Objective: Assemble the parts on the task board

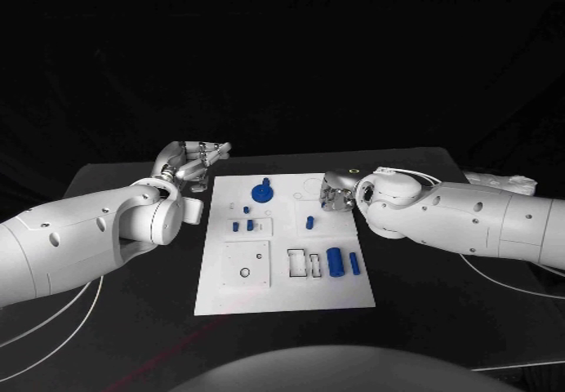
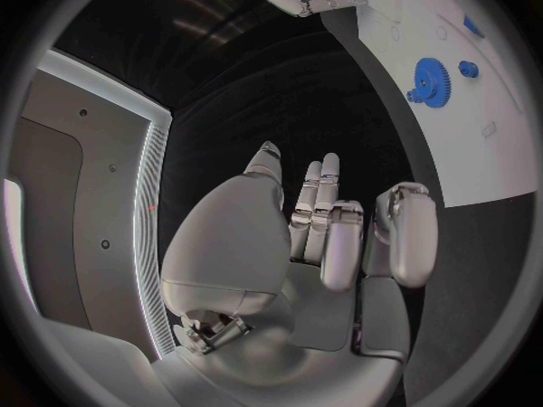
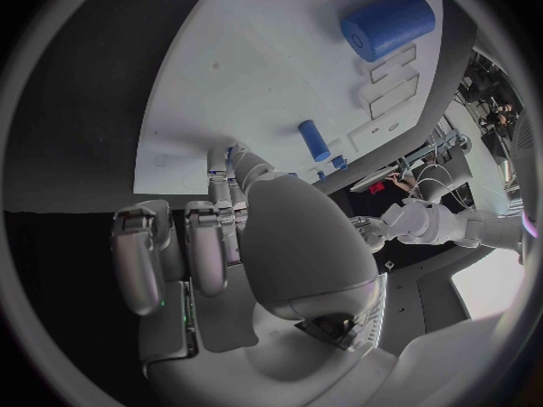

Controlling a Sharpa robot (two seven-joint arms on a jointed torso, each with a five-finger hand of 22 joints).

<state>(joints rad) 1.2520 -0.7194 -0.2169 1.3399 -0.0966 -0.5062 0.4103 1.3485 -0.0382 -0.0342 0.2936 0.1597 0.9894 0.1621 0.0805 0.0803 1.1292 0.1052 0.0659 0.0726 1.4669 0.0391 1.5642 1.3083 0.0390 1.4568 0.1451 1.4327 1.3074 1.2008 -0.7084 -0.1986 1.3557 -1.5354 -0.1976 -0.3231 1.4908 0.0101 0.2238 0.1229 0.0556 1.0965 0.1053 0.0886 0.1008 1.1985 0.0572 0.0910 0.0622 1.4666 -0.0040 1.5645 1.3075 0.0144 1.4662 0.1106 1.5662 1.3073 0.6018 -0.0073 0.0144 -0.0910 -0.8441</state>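
Note:
The white task board [image 1: 224,282] lies in the middle of the black table. On it are a blue gear [image 1: 263,193], a short blue peg [image 1: 309,221], a thick blue cylinder [image 1: 335,261] and a slimmer one [image 1: 354,262]. My left hand [image 1: 194,163] hovers off the board's far left corner, fingers loosely stretched [image 2: 328,235], nothing in it. My right hand [image 1: 335,189] is over the board's far right part. Its fingertips [image 3: 226,167] are pressed together with a bit of blue between them, a small blue part [image 3: 232,153]. The gear [image 2: 430,81] and board [image 2: 452,154] also show in the left wrist view.
Several small blue pieces [image 1: 246,219] stand left of the peg. Rectangular recesses [image 1: 304,263] and a square plate with a ring [image 1: 245,265] occupy the board's near half. A crumpled white object [image 1: 500,181] lies at the table's far right. Cables [image 1: 518,282] trail beside both arms.

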